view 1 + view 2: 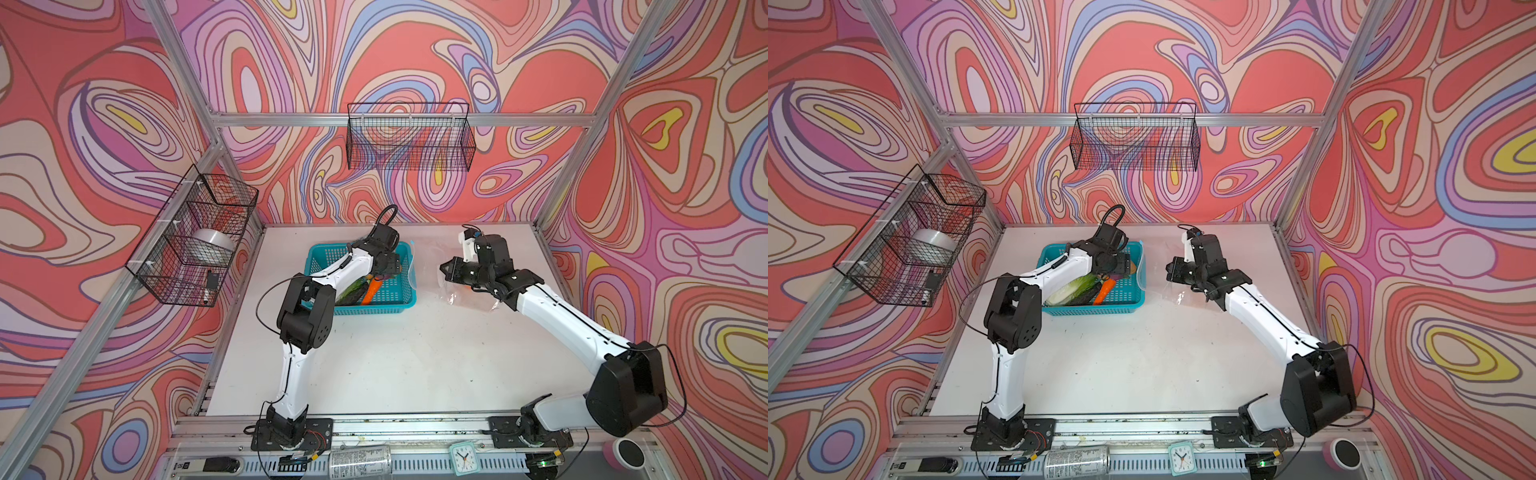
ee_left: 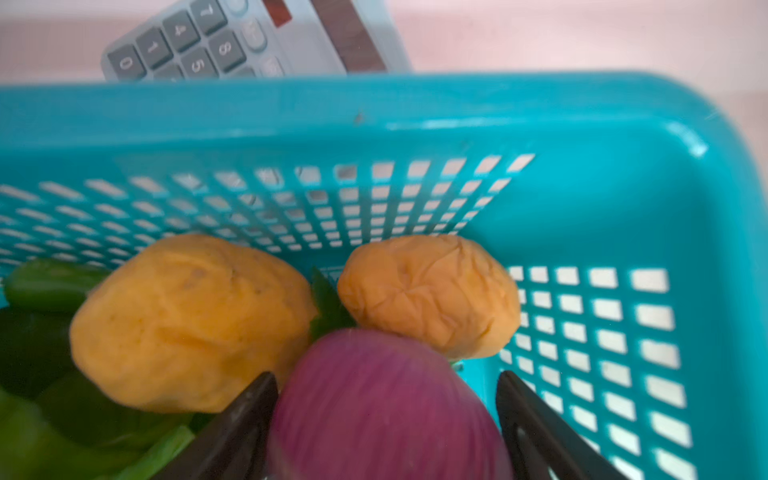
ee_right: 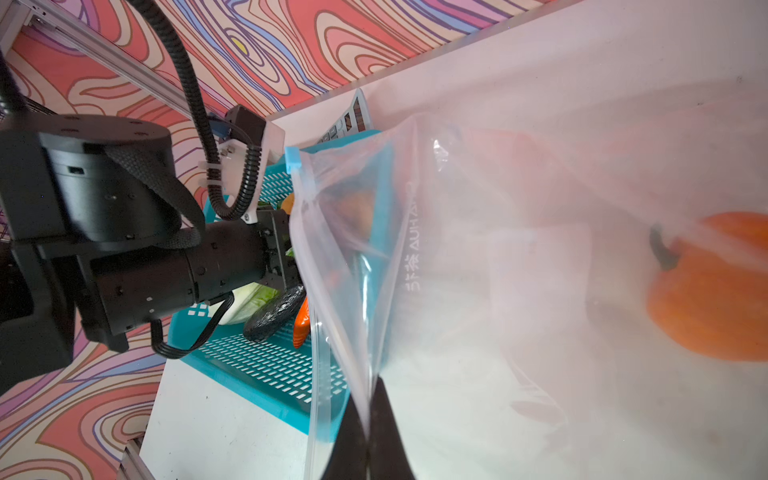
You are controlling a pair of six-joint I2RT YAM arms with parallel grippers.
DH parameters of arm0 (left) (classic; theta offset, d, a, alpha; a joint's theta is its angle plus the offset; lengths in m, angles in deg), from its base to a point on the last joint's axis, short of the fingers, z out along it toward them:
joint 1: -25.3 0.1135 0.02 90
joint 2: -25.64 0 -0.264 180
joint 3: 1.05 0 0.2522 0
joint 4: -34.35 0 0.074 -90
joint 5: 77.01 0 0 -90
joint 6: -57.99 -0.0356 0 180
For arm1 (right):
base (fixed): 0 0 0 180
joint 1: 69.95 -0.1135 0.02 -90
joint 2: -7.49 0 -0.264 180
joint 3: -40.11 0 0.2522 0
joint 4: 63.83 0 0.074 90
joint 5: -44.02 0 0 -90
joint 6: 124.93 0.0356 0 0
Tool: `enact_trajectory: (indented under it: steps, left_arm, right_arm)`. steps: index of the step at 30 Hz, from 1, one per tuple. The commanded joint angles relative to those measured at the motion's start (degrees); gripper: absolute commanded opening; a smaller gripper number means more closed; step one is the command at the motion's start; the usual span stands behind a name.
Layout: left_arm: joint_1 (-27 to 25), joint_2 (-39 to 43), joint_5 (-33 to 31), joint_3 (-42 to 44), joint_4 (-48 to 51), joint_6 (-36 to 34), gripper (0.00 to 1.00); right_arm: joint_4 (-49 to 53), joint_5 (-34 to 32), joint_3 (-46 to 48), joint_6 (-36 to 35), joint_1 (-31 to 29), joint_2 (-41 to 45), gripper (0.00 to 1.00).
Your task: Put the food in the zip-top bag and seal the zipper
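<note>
The teal basket (image 1: 374, 309) (image 2: 374, 108) holds the food: two tan potatoes (image 2: 191, 320) (image 2: 432, 295), a purple piece (image 2: 386, 419), a green cucumber (image 2: 50, 282), a carrot (image 1: 371, 291) (image 1: 1105, 289) and a napa cabbage (image 1: 1069, 291). My left gripper (image 2: 386, 374) (image 1: 388, 270) reaches into the basket, jaws wide, and the purple piece fills the space between its fingers. The clear zip-top bag (image 3: 519, 257) (image 1: 430, 255) lies right of the basket with an orange pumpkin (image 3: 715, 286) inside. My right gripper (image 3: 368, 436) (image 1: 446, 268) is shut on the bag's film beside the zipper (image 3: 311, 332), whose blue slider (image 3: 292, 159) sits at the far end.
A grey calculator (image 2: 232, 37) lies behind the basket. Black wire baskets (image 1: 409, 137) (image 1: 195, 237) hang on the back and left walls. A can (image 1: 360, 460) and a small clock (image 1: 462, 457) rest on the front rail.
</note>
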Motion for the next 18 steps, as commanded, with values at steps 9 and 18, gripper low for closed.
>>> enact_trajectory:
  steps: [9, 18]
  left_arm:
    - [-0.1, -3.5, 2.6, -3.0, 2.4, -0.2, 0.84]
    - [-0.8, 0.9, 4.5, 4.9, 1.9, 0.6, 0.86]
  right_arm:
    - [0.5, -1.1, -0.6, -0.5, 0.2, 0.8, 0.0]
    - [0.2, -0.8, -0.8, -0.2, 0.2, 0.5, 0.0]
